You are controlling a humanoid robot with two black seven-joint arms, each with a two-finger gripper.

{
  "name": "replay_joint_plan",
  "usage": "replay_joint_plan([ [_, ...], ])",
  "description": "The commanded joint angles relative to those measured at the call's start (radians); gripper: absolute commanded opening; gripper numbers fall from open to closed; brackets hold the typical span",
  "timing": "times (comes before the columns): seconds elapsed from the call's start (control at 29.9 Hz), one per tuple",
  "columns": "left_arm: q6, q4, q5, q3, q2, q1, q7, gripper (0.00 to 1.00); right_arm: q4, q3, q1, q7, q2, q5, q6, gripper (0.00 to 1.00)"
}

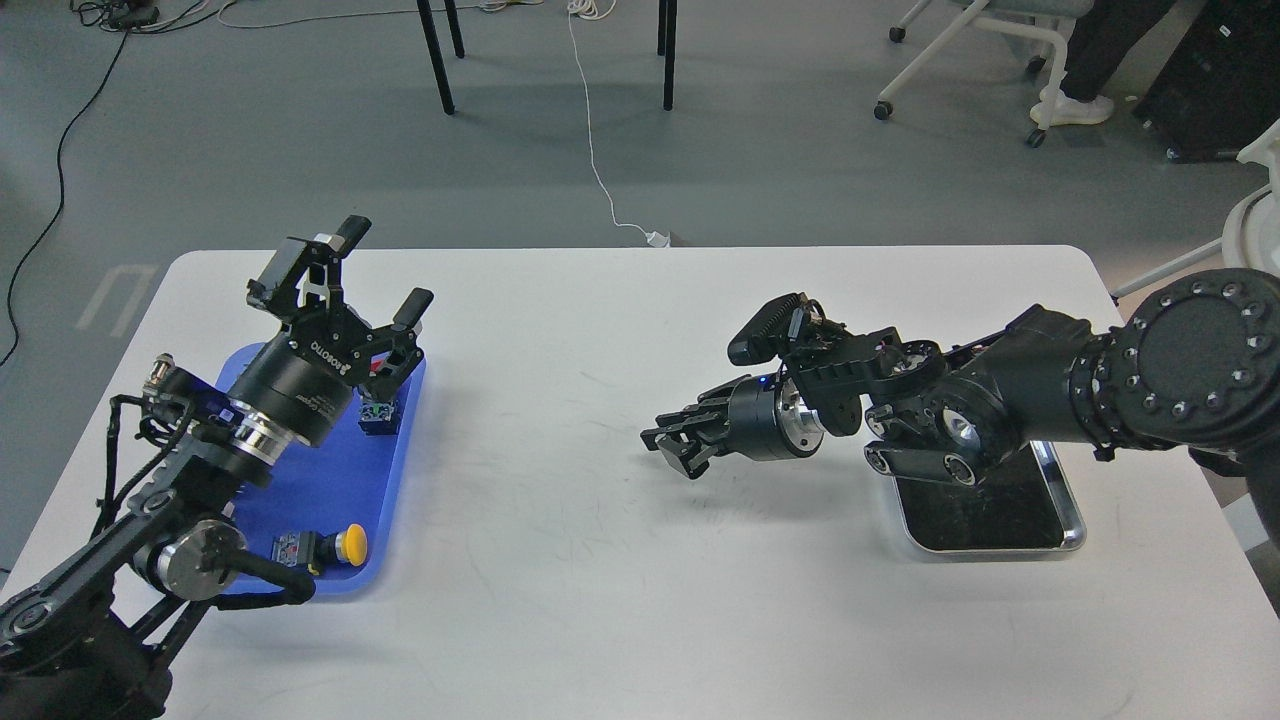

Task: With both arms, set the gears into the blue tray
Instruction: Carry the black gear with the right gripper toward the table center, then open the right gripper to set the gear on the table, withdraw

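Note:
The blue tray point(330, 480) lies at the table's left side. My left gripper point(385, 268) is raised over the tray's far end, pointing up and away. It is open, with nothing between its fingers point(350, 233). My right gripper point(668, 450) hovers low over the bare table right of centre and points left. It looks dark and nearly closed, but its fingers can be told apart. No gears are in view; none show in the blue tray, on the table or in either gripper.
A push-button switch with a yellow cap point(350, 543) lies at the blue tray's near end, and another switch point(379, 412) sits near its far end. A silver-rimmed metal tray point(1062, 540) with a black inside lies under my right arm. Chairs stand beyond the table.

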Motion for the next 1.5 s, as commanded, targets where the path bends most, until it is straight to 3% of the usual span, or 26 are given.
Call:
replay_joint_plan([
  [0.0, 0.000, 0.000, 0.000, -0.001, 0.004, 0.002, 0.000, 0.98, 0.015, -0.005, 0.000, 0.000, 0.000, -0.004, 0.000, 0.16],
  [0.3, 0.000, 0.000, 0.000, 0.001, 0.004, 0.003, 0.000, 0.98, 0.031, -0.039, -0.002, 0.000, 0.000, -0.016, 0.001, 0.20],
  [0.5, 0.000, 0.000, 0.000, 0.004, 0.002, 0.003, 0.000, 0.98, 0.029, -0.039, -0.013, 0.000, 0.000, -0.015, 0.000, 0.32],
  [0.67, 0.000, 0.000, 0.000, 0.005, 0.001, 0.003, 0.000, 0.98, 0.028, -0.041, -0.017, 0.000, 0.000, -0.010, -0.003, 0.37],
  [0.8, 0.000, 0.000, 0.000, 0.008, -0.001, 0.003, 0.000, 0.98, 0.024, -0.039, -0.016, 0.000, 0.000, -0.004, -0.003, 0.65],
  [1.0, 0.000, 0.000, 0.000, 0.010, 0.004, 0.003, 0.000, 0.98, 0.017, -0.021, 0.007, 0.000, 0.000, 0.008, -0.017, 0.92],
  [1.2, -0.011, 0.000, 0.026, 0.012, 0.005, -0.008, 0.000, 0.98, 0.032, 0.189, 0.012, 0.000, 0.000, 0.097, -0.011, 0.97],
  [1.47, -0.066, 0.000, 0.231, 0.012, -0.004, -0.020, -0.006, 0.98, 0.089, 0.672, -0.247, 0.000, -0.322, 0.247, 0.038, 0.97],
])
